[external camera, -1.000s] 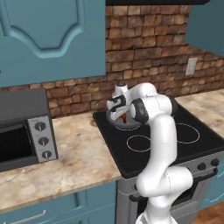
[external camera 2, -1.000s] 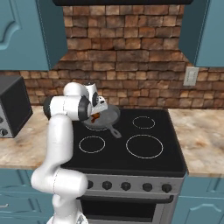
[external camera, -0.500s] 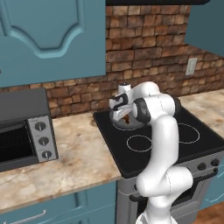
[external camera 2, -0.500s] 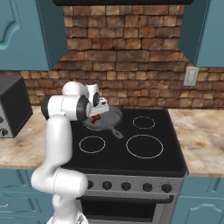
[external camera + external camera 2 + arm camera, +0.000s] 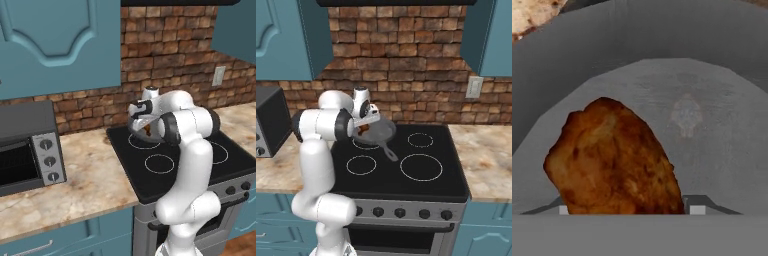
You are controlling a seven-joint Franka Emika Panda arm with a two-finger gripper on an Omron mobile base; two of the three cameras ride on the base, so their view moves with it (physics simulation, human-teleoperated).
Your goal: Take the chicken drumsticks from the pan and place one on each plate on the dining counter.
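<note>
The hand (image 5: pixel 143 121) is down inside the pan (image 5: pixel 381 134), which is tilted and lifted off the back left burner of the black stove (image 5: pixel 426 180), its handle running toward 5 o'clock in the right base view. In the hand view a golden-brown chicken drumstick (image 5: pixel 614 160) lies on the pan's grey floor, right between the two finger tips (image 5: pixel 696 209), which stand on either side of it at 7 and 5 o'clock. Whether the fingers press on the meat or merely bracket it I cannot tell, since the drumstick hides the contact. From the left base view a bit of brown (image 5: pixel 148 131) shows under the hand. A toaster oven (image 5: pixel 27 150) rests on the marble surface (image 5: pixel 85 185) at 9 o'clock from the stove.
</note>
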